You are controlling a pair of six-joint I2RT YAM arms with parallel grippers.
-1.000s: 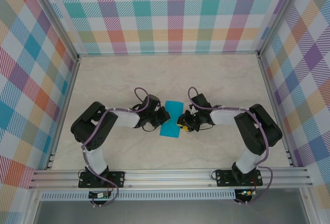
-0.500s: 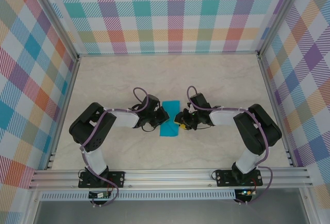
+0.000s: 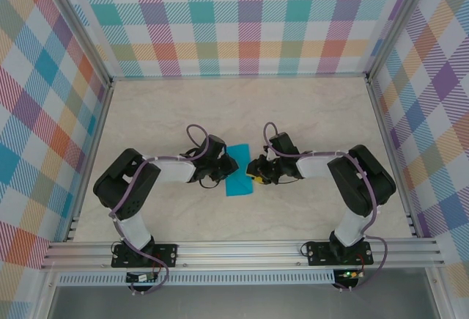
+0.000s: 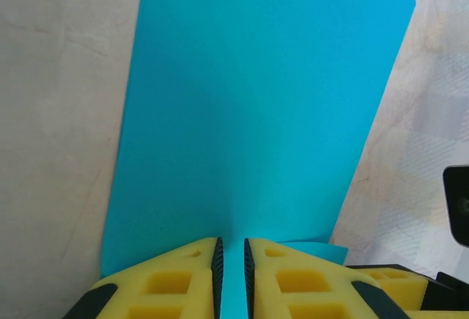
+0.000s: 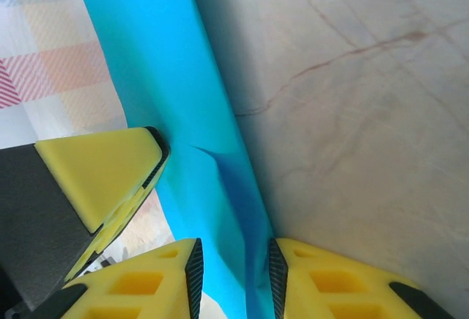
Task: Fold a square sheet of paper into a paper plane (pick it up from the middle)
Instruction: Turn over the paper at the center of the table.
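While right gripper (image 5: 233, 253) straddles square sheet of paper (image 4: 256, 114) — left gripper (image 4: 231, 251) straddles edge, grip unclear.

The square sheet of paper (image 3: 238, 170) looks narrower from above and has shifted slightly left.

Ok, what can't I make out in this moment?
Left wrist: whether the left gripper pinches the square sheet of paper; the bottom edge cuts off the contact.
Right wrist: whether the right gripper grips the sheet; the bottom edge cuts that off too.
Top external: the sheet's creases, too small; parts of its side edges, hidden under both grippers.
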